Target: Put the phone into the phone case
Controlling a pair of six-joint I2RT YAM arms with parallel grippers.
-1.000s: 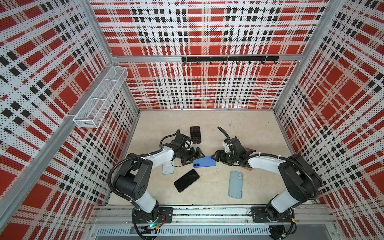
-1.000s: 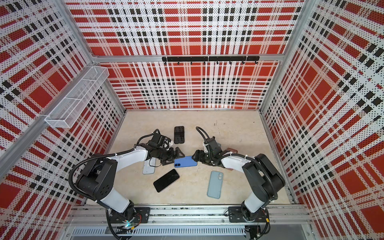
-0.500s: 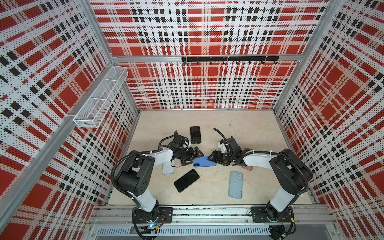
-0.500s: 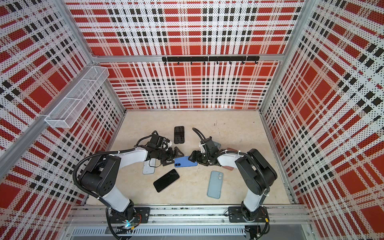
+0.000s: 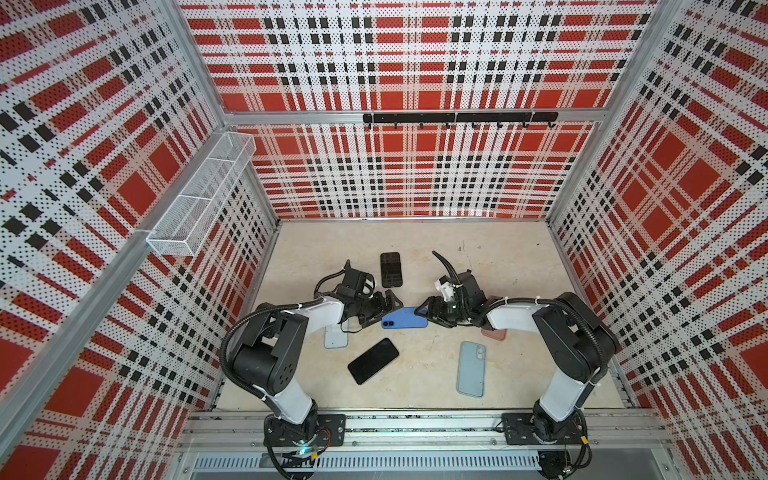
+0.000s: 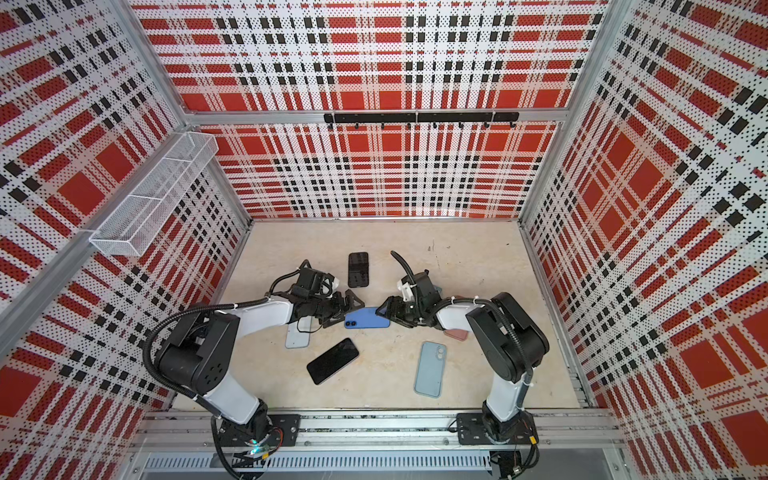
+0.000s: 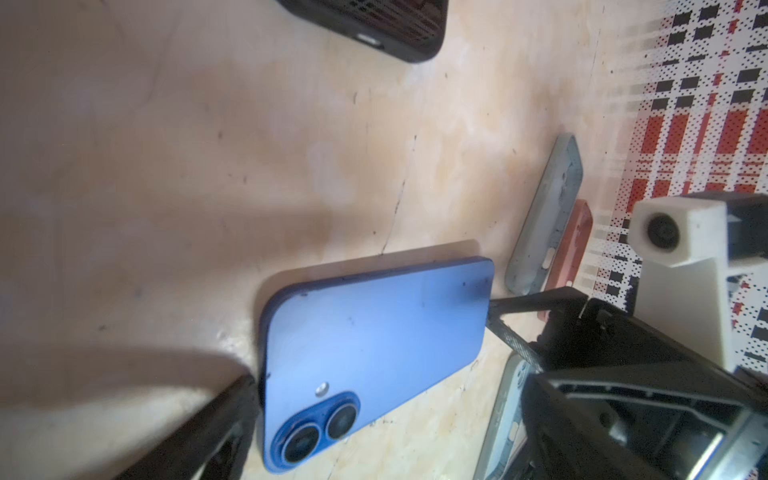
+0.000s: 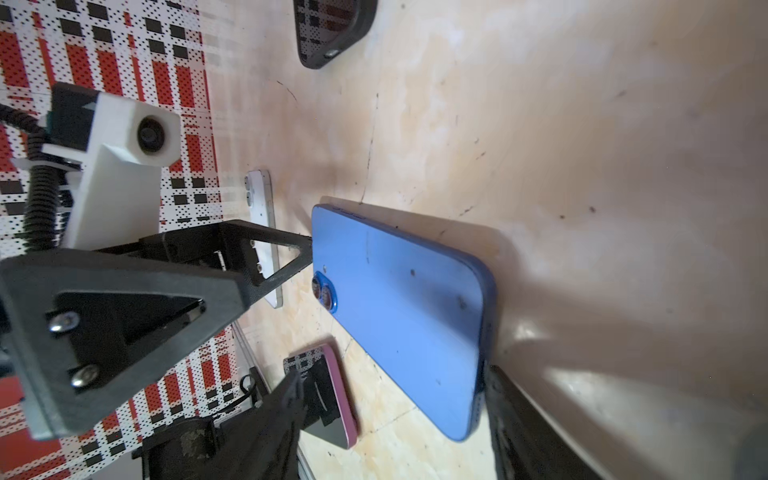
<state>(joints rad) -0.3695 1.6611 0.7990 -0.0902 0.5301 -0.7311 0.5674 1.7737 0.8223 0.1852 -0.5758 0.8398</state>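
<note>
Blue phone (image 5: 404,323) flat on desk (image 5: 503,266), back up. Left gripper (image 5: 384,312) spread wide at its camera end. Right gripper (image 5: 429,318) unclenched, straddling opposite end. Black case (image 5: 390,269) near phone.

I've got the blue phone (image 5: 404,318) lying flat, back up, twin lenses showing, just in front of the black case (image 5: 390,269) and crosswise to it. The pale blue case (image 5: 471,369) lies flat, well apart from the black one.

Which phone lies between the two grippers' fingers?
The blue phone, twin lenses up. The black phone lies nearer the front, screen up; the white phone sits partly under the left arm.
</note>
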